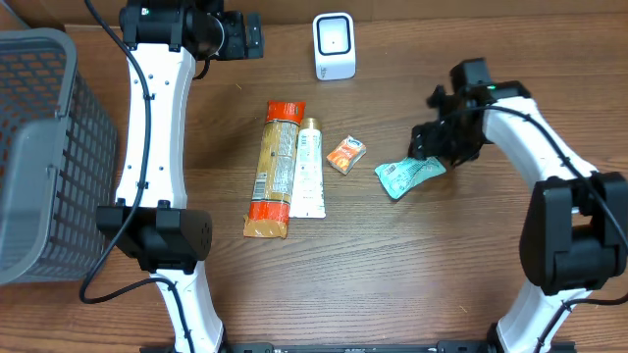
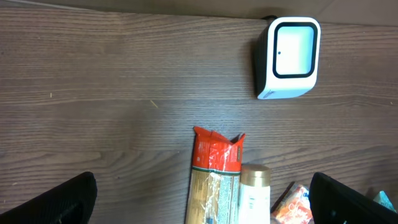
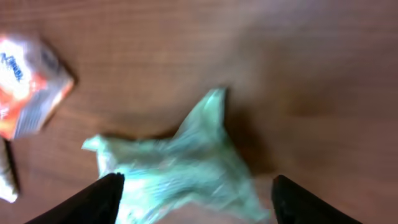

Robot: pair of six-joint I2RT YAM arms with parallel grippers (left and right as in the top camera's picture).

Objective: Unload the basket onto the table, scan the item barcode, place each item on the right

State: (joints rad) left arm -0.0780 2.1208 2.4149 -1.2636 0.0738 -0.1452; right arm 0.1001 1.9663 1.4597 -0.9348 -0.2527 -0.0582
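Observation:
A crumpled teal packet lies on the wooden table at the right. My right gripper hangs over its right end. In the right wrist view the packet is blurred and sits between the two dark fingers, which stand wide apart; the gripper is open. I cannot make out a barcode on it. The white scanner with a dark window stands at the back middle, also in the left wrist view. My left gripper is open at the back left, holding nothing.
A long pasta pack with orange ends, a white tube with a gold cap and a small orange tissue pack lie in the middle. A grey basket stands at the left edge.

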